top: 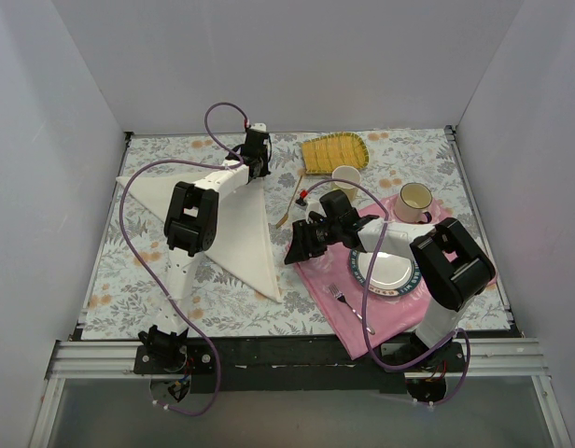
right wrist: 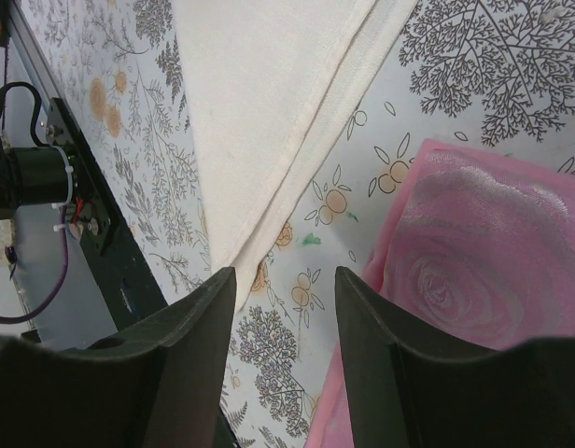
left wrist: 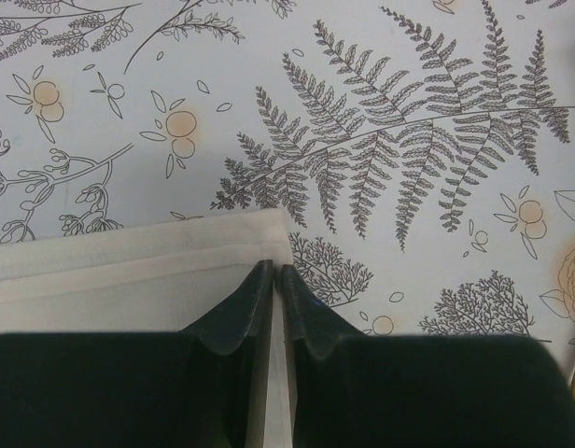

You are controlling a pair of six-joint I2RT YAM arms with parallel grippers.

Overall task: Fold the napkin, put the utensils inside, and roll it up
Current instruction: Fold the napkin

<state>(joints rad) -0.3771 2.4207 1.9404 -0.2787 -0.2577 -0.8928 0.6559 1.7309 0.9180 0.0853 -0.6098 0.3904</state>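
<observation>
The cream napkin (top: 233,229) lies folded in a triangle on the floral tablecloth at left centre. My left gripper (top: 259,170) is at its far right corner. In the left wrist view the fingers (left wrist: 276,271) are shut on that corner of the napkin (left wrist: 129,271), with cloth showing between them. My right gripper (top: 297,247) is open and empty, just right of the napkin's right edge. In the right wrist view it (right wrist: 285,280) hovers over the gap between the napkin (right wrist: 269,112) and the pink mat (right wrist: 483,252). The gold utensil (top: 291,200) lies on the tablecloth right of the napkin.
The pink rose mat (top: 325,285) at right carries a plate (top: 392,269), a silver fork (top: 348,301) and a mug (top: 413,199). A yellow ribbed mat (top: 332,152) and a white cup (top: 344,177) are at the back. White walls enclose the table.
</observation>
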